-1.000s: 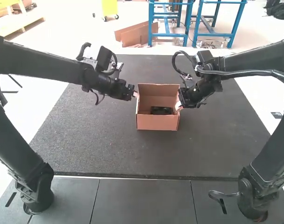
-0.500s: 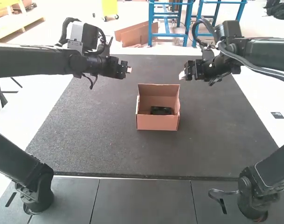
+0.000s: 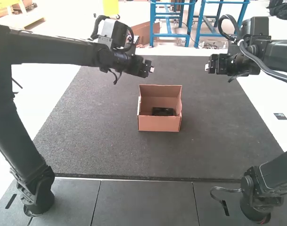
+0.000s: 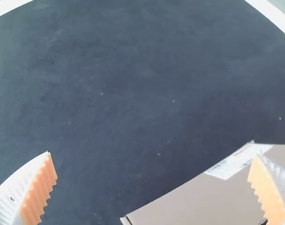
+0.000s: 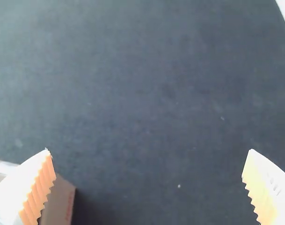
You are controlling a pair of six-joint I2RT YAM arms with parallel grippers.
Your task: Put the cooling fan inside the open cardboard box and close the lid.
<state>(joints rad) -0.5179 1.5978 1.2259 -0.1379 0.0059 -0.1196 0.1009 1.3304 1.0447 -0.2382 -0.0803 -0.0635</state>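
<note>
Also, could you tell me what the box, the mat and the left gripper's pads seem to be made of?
Cardboard box: plain brown cardboard, matte, with folded flaps. Mat: dark, matte and finely speckled, probably rubber or foam. Left gripper pads: orange and saw-toothed, likely soft rubber or silicone.

- A robotics lab or test workshop, to judge by the rig.
- Two black jointed arms, the left arm (image 3: 49, 49) and the right arm (image 3: 275, 49), stand on a panelled bench (image 3: 143, 202).
- A dark mat (image 3: 86, 136) covers the bench.
</note>
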